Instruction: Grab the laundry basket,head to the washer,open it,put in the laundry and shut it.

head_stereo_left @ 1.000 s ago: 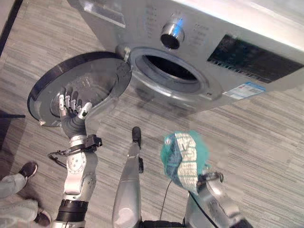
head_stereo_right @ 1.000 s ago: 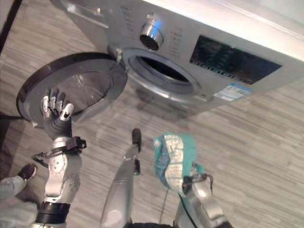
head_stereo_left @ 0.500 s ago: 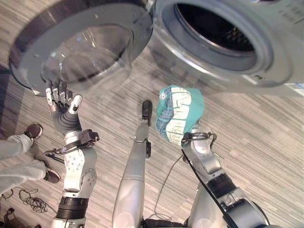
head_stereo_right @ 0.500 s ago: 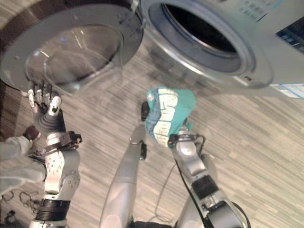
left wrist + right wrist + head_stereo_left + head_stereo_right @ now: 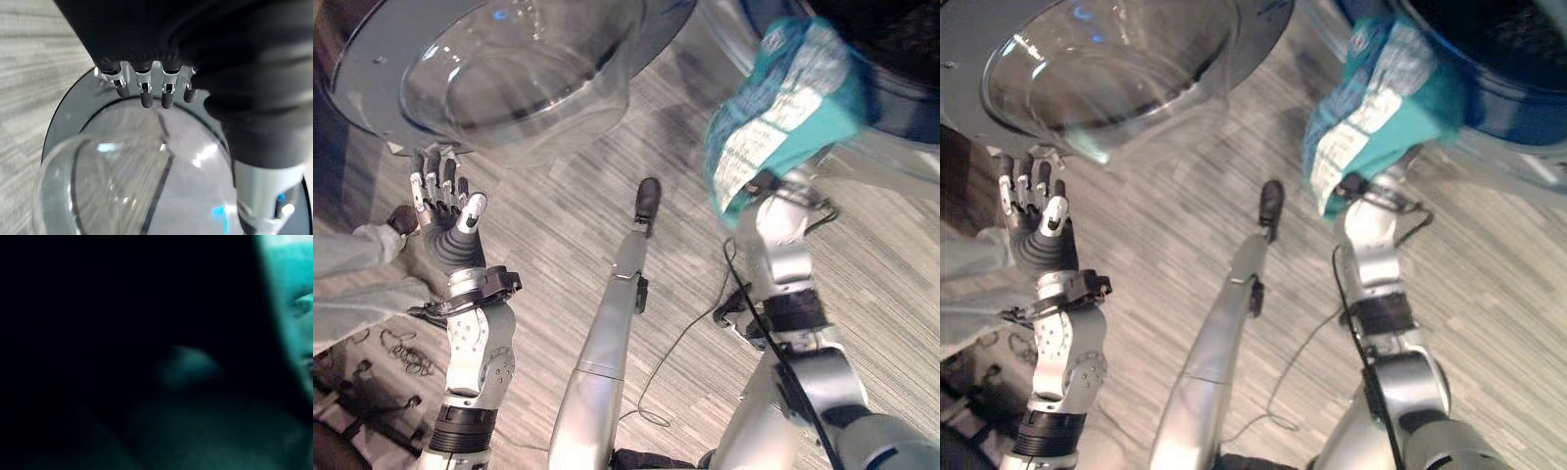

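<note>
head views: the teal laundry (image 5: 783, 108) covers the right hand at the washer opening (image 5: 1489, 59), at 1 o'clock; its grasp cannot be told. left wrist view: left hand (image 5: 161, 90), fingers relaxed, by the door glass (image 5: 127, 191). right wrist view: dark, perhaps cloth.

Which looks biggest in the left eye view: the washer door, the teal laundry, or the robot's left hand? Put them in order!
1. Washer door, by far the biggest.
2. Teal laundry, held up by the right arm at the drum opening.
3. Left hand, smallest, fingers straight below the door.
</note>
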Available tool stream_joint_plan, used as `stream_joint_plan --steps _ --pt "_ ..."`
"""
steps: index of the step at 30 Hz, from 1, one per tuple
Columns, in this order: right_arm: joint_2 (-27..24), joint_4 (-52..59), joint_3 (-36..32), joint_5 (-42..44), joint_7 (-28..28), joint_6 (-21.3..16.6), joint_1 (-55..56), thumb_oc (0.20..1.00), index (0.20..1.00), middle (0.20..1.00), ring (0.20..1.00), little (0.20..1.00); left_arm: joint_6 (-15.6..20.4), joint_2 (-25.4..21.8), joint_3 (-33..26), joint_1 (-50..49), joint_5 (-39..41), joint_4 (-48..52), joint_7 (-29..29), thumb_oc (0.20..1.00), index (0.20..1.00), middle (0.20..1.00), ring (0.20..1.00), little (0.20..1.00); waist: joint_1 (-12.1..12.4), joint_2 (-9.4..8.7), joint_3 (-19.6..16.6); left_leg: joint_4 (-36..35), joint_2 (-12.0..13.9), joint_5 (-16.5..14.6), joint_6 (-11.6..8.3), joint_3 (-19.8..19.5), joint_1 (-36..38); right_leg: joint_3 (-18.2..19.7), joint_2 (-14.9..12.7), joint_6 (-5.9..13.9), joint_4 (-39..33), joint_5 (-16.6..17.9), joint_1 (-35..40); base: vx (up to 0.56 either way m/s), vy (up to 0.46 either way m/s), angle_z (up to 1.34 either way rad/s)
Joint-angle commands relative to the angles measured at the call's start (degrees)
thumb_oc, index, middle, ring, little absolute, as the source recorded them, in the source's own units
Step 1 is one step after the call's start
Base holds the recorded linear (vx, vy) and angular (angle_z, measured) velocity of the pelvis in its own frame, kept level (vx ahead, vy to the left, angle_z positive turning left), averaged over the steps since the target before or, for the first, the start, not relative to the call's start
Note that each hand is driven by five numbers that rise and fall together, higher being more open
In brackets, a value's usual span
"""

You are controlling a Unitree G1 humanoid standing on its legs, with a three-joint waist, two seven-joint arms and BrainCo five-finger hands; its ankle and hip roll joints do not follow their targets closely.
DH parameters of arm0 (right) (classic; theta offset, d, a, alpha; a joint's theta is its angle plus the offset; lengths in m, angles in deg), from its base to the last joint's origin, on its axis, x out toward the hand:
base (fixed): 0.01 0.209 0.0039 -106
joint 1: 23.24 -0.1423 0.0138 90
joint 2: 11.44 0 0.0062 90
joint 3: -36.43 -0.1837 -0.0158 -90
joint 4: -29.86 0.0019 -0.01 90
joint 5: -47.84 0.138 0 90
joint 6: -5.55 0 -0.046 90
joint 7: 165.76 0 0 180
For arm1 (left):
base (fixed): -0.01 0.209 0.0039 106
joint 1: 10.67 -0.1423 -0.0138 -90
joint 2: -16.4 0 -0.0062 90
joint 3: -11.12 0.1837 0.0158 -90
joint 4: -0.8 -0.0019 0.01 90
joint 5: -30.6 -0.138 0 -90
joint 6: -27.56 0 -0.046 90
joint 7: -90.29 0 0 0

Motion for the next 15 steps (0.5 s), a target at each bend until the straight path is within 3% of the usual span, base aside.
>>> stream_joint_plan --steps 1,8,12,14,15 --pt "-3.68 3.22 0.44 -4.39 1.85 -3.91 0.44 0.200 0.200 0.200 0.200 0.200 4.25 -0.78 -0.31 -1.46 2.20 1.63 -1.31 1.000 1.000 1.000 1.000 1.000 1.89 5.50 -4.90 5.94 0.28 -11.72 -1.17 1.44 -3.27 3.51 2.12 -1.01 -4.04 3.91 -1.32 0.14 -0.006 0.14" --pt "-8.82 2.66 -5.74 -6.37 9.33 -3.64 -8.41 0.200 0.200 0.200 0.200 0.200 4.37 -2.25 1.26 -2.02 3.45 1.27 -2.21 1.000 1.000 1.000 1.000 1.000 4.64 6.74 -7.71 9.58 -2.14 -13.14 -1.08 1.49 -7.51 3.72 -0.65 -0.90 -0.14 1.97 -4.19 0.11 0.011 0.15" --pt "-16.99 -0.46 -8.90 -5.31 17.30 -3.19 -15.76 0.200 0.200 0.200 0.200 0.200 4.31 -3.00 1.76 -2.18 4.91 0.18 -1.81 1.000 1.000 1.000 1.000 1.000 6.09 6.99 -9.55 10.03 -3.09 -13.63 -1.19 1.90 -9.30 4.20 -1.94 -0.24 0.41 1.80 -5.65 0.11 0.035 0.15" --pt "-19.23 0.09 -9.02 -5.39 19.27 -2.06 -17.16 0.200 0.200 0.200 0.200 0.200 4.07 -3.07 2.16 -1.71 5.65 -0.05 -1.61 1.000 1.000 1.000 1.000 1.000 6.07 6.69 -10.04 9.93 -3.09 -13.76 -1.12 2.19 -9.55 4.54 -1.97 0.11 0.13 2.15 -5.99 0.10 0.058 0.09" --pt "-20.73 3.10 -10.66 -7.50 21.26 0.66 -16.13 0.200 0.200 0.200 0.200 0.200 3.47 -2.98 2.24 -1.39 5.75 0.58 -1.41 1.000 1.000 1.000 1.000 1.000 5.36 6.62 -10.29 9.63 -3.25 -14.03 -0.83 2.73 -9.41 5.31 -1.82 0.56 -0.55 2.79 -6.36 0.09 0.056 -0.07"
